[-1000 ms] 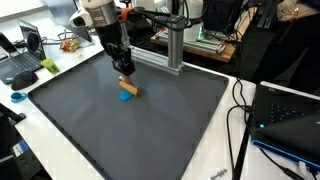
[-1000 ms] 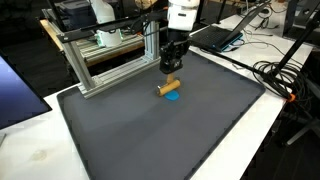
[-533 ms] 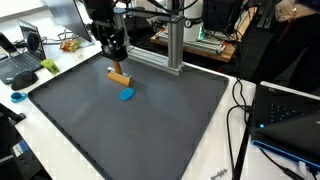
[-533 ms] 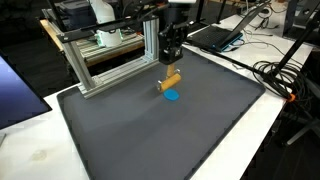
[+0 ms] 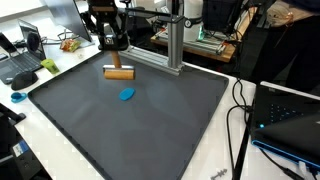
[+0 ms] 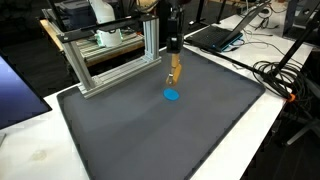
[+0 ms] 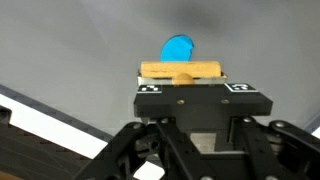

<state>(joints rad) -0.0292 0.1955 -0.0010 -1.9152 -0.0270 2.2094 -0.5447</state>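
My gripper (image 5: pixel 116 56) is shut on a tan wooden roller (image 5: pixel 119 72) and holds it in the air above the dark grey mat (image 5: pixel 150 130). In the wrist view the wooden roller (image 7: pixel 181 71) lies crosswise at the gripper (image 7: pixel 182 79) tips. A small blue disc (image 5: pixel 126 95) lies on the mat below and slightly in front of the roller. In an exterior view the wooden roller (image 6: pixel 174 70) hangs upright under the gripper (image 6: pixel 173 52), with the blue disc (image 6: pixel 172 96) beneath it. The blue disc (image 7: pixel 179 48) shows just beyond the roller in the wrist view.
An aluminium frame (image 5: pixel 175 45) stands at the back edge of the mat. Laptops (image 5: pixel 20 62) and clutter sit on the white table around it. Black cables (image 5: pixel 240 110) trail beside the mat, and a laptop (image 6: pixel 215 35) lies behind the arm.
The gripper has risen with the wooden roller, lifting it off the blue disc, which stays on the mat.
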